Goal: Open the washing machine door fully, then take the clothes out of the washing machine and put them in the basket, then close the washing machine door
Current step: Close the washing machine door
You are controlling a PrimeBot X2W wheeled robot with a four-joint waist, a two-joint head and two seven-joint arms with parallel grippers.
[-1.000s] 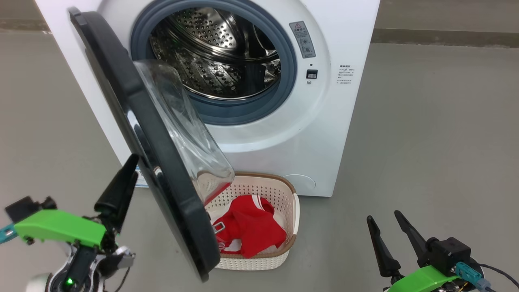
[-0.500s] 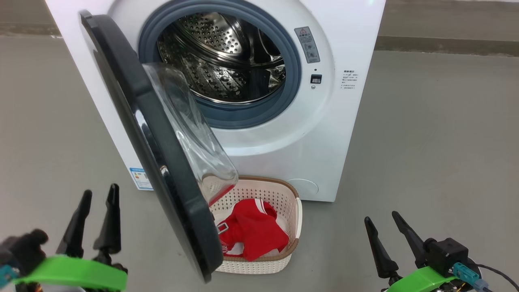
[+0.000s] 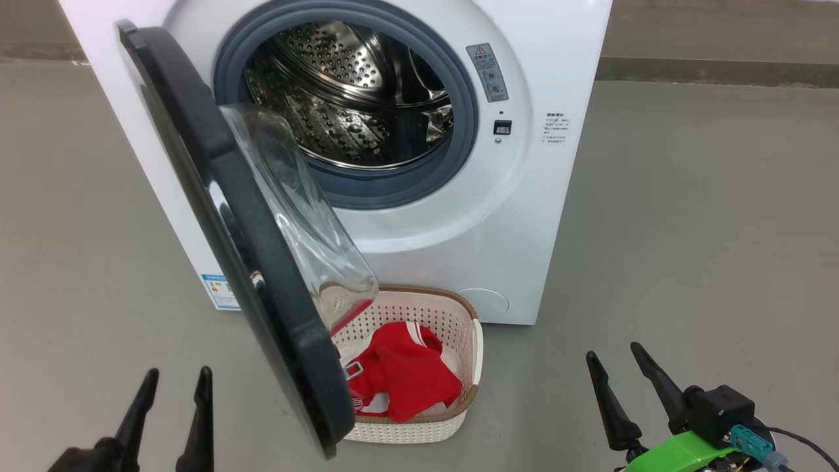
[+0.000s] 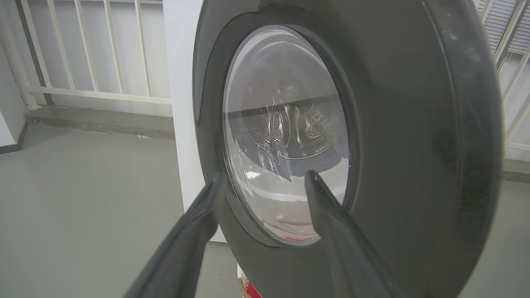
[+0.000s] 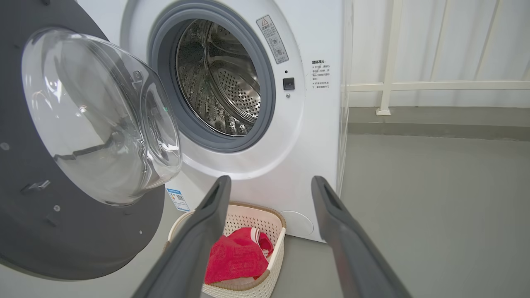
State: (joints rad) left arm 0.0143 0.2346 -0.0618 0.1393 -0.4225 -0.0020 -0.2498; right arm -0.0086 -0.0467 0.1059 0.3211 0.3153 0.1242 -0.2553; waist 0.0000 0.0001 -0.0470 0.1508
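The white washing machine (image 3: pixel 524 216) (image 5: pixel 306 136) stands open, its steel drum (image 3: pixel 354 98) showing no fabric. Its black door (image 3: pixel 249 262) (image 4: pixel 414 165) (image 5: pixel 74 231) hangs partly swung out, the glass bowl (image 3: pixel 295 216) facing the drum. Red clothes (image 3: pixel 406 373) (image 5: pixel 236 256) lie in the cream basket (image 3: pixel 472 341) (image 5: pixel 277 252) on the floor under the door. My left gripper (image 3: pixel 175 383) (image 4: pixel 263 180) is open, low at the left, outside the door and pointing at its window. At the lower right my right gripper (image 3: pixel 613 357) (image 5: pixel 269 184) is open and empty.
Grey floor (image 3: pixel 708 229) spreads to the right and left of the machine. A white railing (image 5: pixel 434 85) (image 4: pixel 95 91) and a low kerb run behind it. A small blue label (image 3: pixel 217 292) sits at the machine's lower left corner.
My left arm has dropped from against the door's outer edge to the bottom left, fingers now side by side and pointing up. The door, basket and right gripper stay as before; the camera shifted slightly.
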